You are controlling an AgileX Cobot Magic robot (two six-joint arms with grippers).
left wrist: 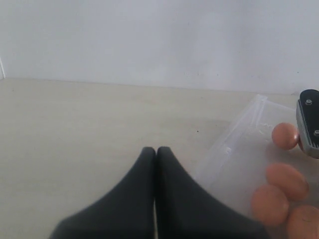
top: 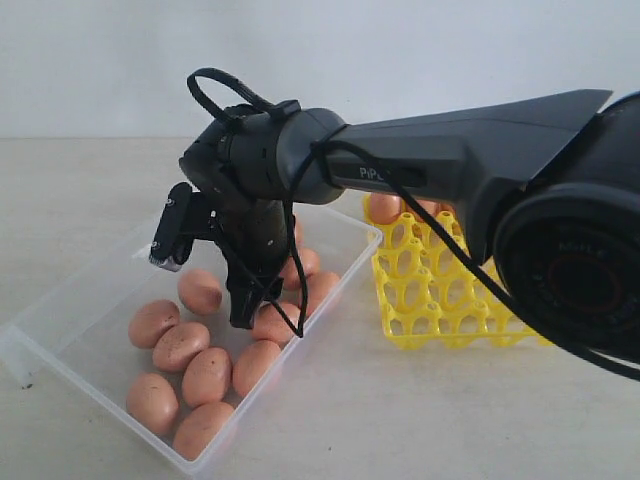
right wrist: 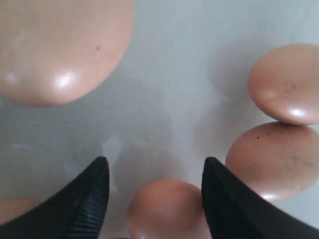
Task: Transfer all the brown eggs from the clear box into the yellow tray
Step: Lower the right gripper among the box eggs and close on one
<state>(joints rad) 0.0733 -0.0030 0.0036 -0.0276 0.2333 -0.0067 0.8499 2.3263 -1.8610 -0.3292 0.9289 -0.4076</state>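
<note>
**A:** Where are the eggs point(top: 205, 375)?

**B:** Mostly at the near end of the box point(top: 80, 300), which lies on the near left of the worktop point(top: 420, 420). They form a loose cluster, several touching.

**A:** And the right gripper point(right wrist: 155, 164)?

**B:** It's down over the middle of the box, jaws spread and gripping nothing. One egg point(right wrist: 167, 209) sits just under the gap, and neither jaw seems to touch it.

**A:** How will it handle?

**B:** Light and stiff, I'd judge, but brittle — and that smooth shell will roll or slip. Take it across its broad middle, from opposite sides, with a soft squeeze.

**A:** The left gripper point(left wrist: 156, 152)?

**B:** Clenched on nothing, over bare worktop beside the box.

**A:** Farther back?

**B:** The tray point(top: 420, 300) stands just past the box's far right corner — at least one egg is already in a back cup.
</note>
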